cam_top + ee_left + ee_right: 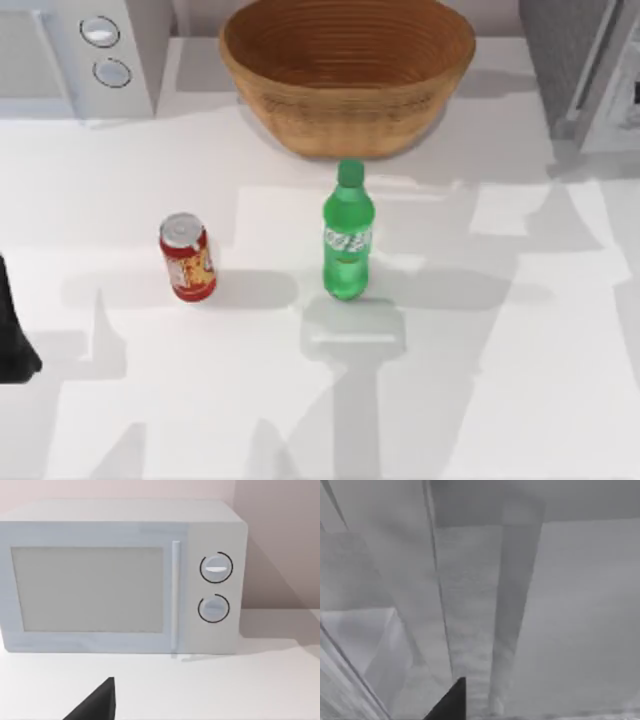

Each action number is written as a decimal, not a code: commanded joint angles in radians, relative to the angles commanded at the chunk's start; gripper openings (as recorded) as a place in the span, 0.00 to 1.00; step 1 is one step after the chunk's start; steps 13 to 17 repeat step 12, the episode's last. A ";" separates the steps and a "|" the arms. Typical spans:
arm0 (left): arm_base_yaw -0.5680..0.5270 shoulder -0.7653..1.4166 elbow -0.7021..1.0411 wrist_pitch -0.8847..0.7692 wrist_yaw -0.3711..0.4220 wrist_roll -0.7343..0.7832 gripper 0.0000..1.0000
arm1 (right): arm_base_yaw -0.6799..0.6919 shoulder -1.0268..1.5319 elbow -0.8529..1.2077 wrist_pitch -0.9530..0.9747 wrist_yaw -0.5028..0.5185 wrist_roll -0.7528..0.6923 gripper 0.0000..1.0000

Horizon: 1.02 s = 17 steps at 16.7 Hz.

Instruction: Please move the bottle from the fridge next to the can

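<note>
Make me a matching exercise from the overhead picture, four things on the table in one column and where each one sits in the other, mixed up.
Things:
1. can
2. bottle
3. wicker basket
4. white appliance with two knobs

Places:
A. back left corner of the table
B. back middle, behind the bottle
C. upright near the table's middle
D. upright left of the bottle, apart from it

Pairs: 1-D, 2-C, 3-B, 4-A
</note>
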 joint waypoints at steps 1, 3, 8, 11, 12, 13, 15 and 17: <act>0.000 0.000 0.000 0.000 0.000 0.000 1.00 | 0.000 0.028 0.033 -0.006 0.001 0.000 1.00; 0.000 0.000 0.000 0.000 0.000 0.000 1.00 | 0.000 0.098 0.118 -0.023 0.002 0.000 1.00; 0.000 0.000 0.000 0.000 0.000 0.000 1.00 | 0.002 0.273 0.346 -0.070 0.003 0.002 1.00; 0.000 0.000 0.000 0.000 0.000 0.000 1.00 | 0.003 0.324 0.411 -0.084 0.004 0.003 1.00; 0.000 0.000 0.000 0.000 0.000 0.000 1.00 | 0.003 0.325 0.413 -0.085 0.004 0.003 1.00; 0.000 0.000 0.000 0.000 0.000 0.000 1.00 | 0.003 0.325 0.413 -0.085 0.004 0.003 1.00; 0.000 0.000 0.000 0.000 0.000 0.000 1.00 | 0.003 0.325 0.413 -0.085 0.004 0.003 1.00; 0.000 0.000 0.000 0.000 0.000 0.000 1.00 | 0.003 0.325 0.413 -0.085 0.004 0.003 1.00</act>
